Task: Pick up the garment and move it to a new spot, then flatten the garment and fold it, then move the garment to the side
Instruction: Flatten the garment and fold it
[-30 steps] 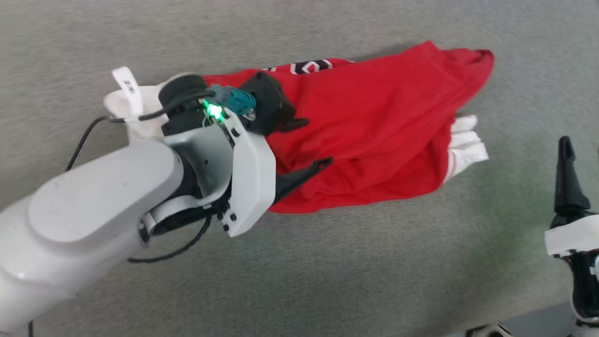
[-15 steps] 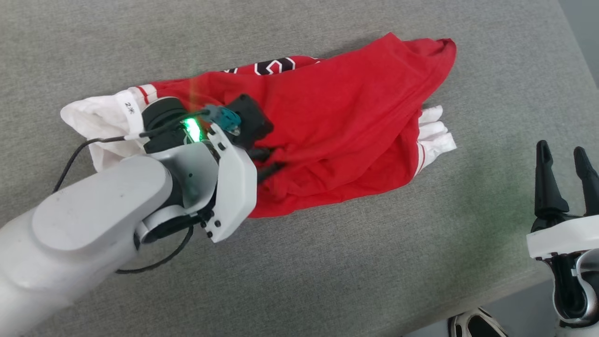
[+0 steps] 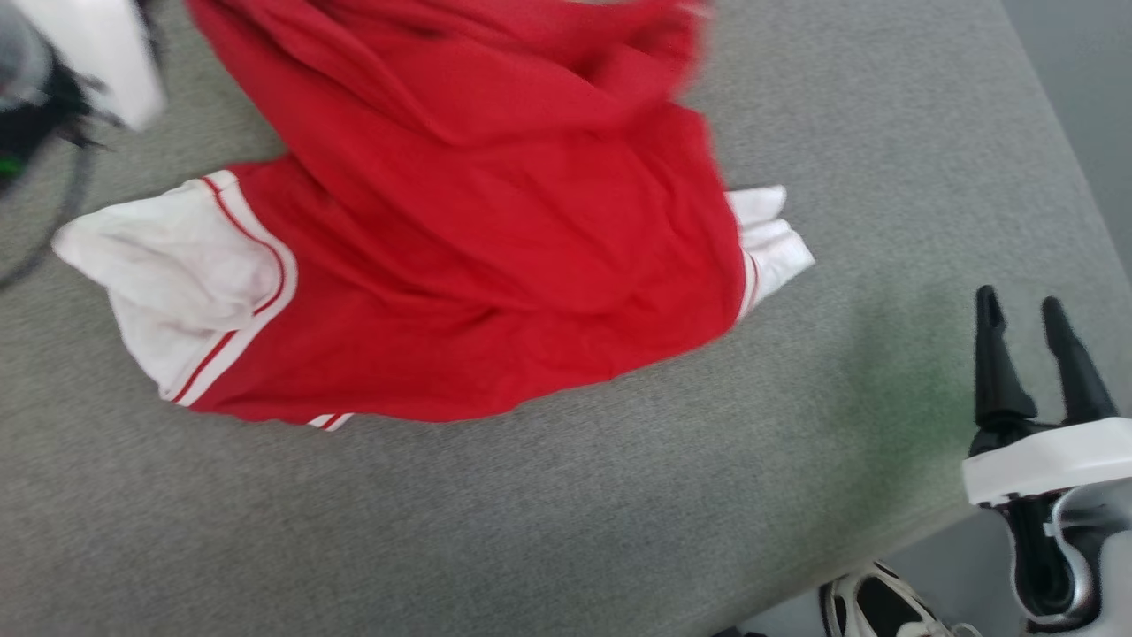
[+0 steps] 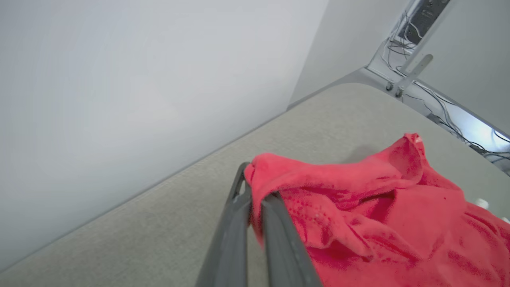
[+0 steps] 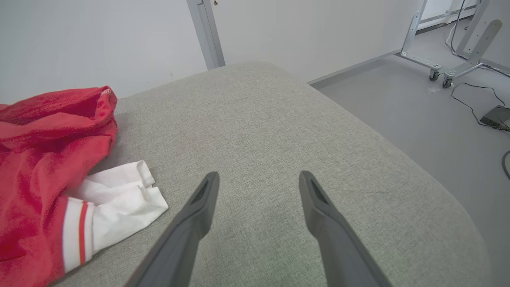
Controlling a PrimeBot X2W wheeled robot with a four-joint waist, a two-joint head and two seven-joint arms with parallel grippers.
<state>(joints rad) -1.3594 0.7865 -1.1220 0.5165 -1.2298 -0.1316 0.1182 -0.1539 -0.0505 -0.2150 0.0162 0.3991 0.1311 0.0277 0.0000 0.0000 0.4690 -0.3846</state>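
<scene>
Two grippers are in view. On the left gripper [image 4: 255, 186], the fingers are pressed together on a fold of the garment [image 3: 495, 265]; the red cloth trails from its tips to its right, down onto the grey padded surface [image 3: 619, 513]. On the right gripper [image 5: 258, 175], the fingers are spread wide and hold nothing; a white sleeve [image 5: 119, 195] lies near, to its left, not touching.

The shirt [image 3: 495, 265] sprawls across the pad [image 3: 619, 513], far left, one fold up in the left gripper [image 4: 255, 191]; right gripper [image 3: 1017, 305] well apart at near right, a shoe [image 3: 871, 606] below the edge.
</scene>
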